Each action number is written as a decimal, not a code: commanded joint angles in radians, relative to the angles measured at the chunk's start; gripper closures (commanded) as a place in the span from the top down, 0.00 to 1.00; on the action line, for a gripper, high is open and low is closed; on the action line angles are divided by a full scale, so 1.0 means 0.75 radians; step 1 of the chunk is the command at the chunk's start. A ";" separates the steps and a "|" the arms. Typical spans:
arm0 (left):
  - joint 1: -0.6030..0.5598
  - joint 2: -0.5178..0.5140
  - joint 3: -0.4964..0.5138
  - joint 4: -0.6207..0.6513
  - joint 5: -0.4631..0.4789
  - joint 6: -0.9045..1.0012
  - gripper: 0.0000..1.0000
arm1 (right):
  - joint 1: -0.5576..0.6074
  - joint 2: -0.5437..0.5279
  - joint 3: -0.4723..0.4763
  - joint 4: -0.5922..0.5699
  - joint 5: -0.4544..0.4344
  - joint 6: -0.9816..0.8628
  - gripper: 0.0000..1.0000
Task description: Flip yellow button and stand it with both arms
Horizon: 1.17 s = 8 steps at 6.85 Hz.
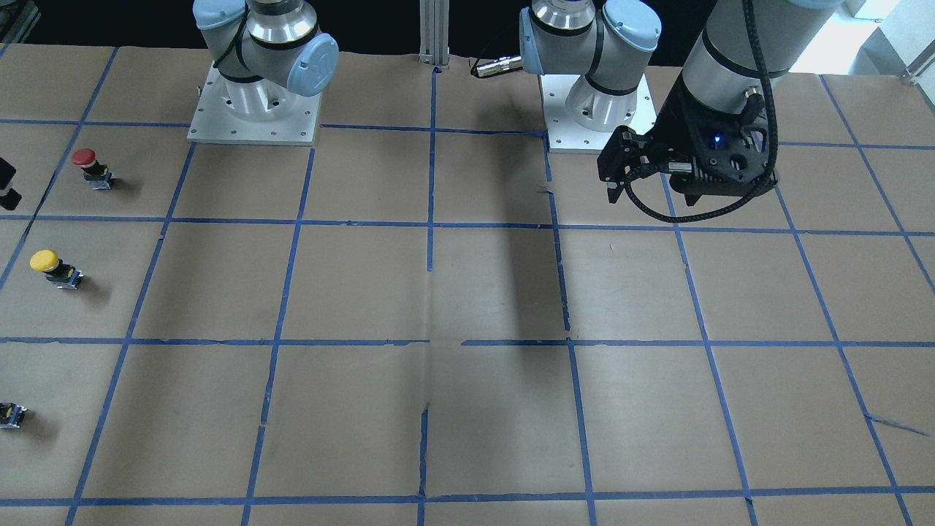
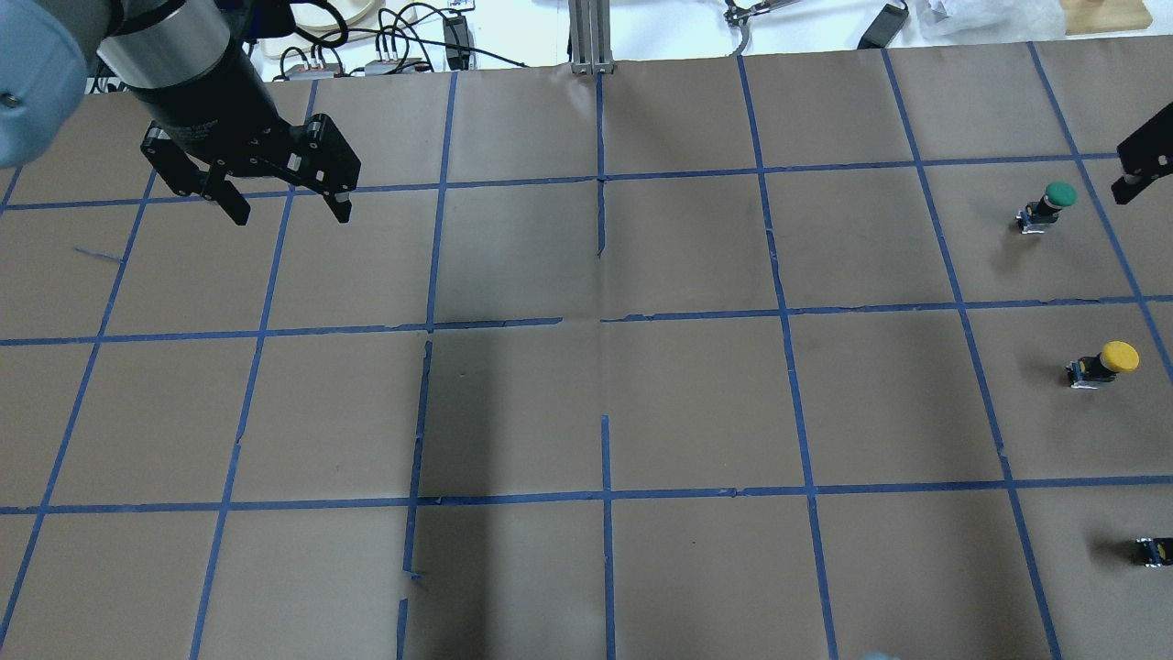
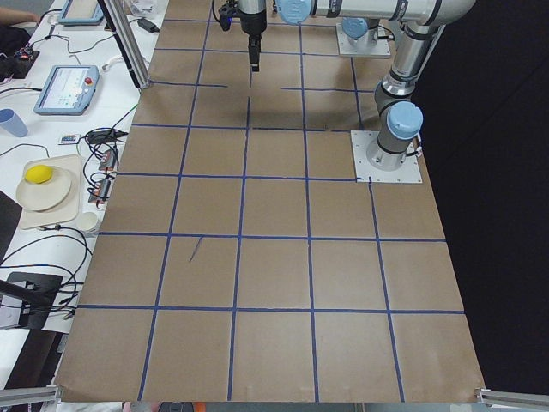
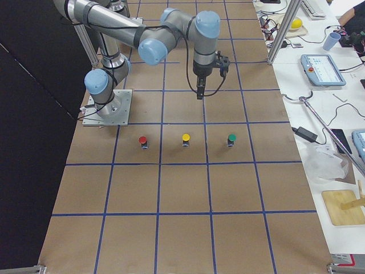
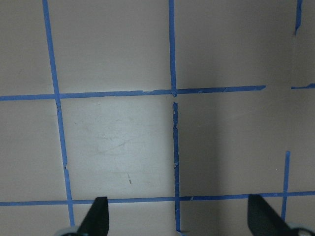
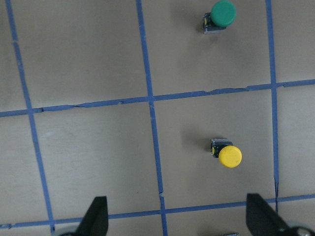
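Observation:
The yellow button (image 1: 55, 269) stands cap up on the brown paper table near the robot's right end, and also shows in the overhead view (image 2: 1104, 362), the right-side view (image 4: 185, 139) and the right wrist view (image 6: 226, 154). My right gripper (image 6: 178, 219) is open and empty, high above the table, with the yellow button ahead of it and closer to one finger. Only its edge (image 2: 1141, 170) shows overhead. My left gripper (image 2: 290, 215) is open and empty, far off over the table's left part; it also shows in the front view (image 1: 650, 191) and the left wrist view (image 5: 179, 219).
A green button (image 2: 1049, 203) and a red button (image 1: 91, 166) stand on either side of the yellow one, in a row. The arm base plates (image 1: 252, 109) (image 1: 599, 109) sit at the robot's edge.

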 commanded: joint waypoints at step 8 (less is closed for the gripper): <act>0.000 0.002 0.000 0.002 0.001 -0.004 1.00 | 0.777 0.179 -0.309 0.235 0.051 0.681 1.00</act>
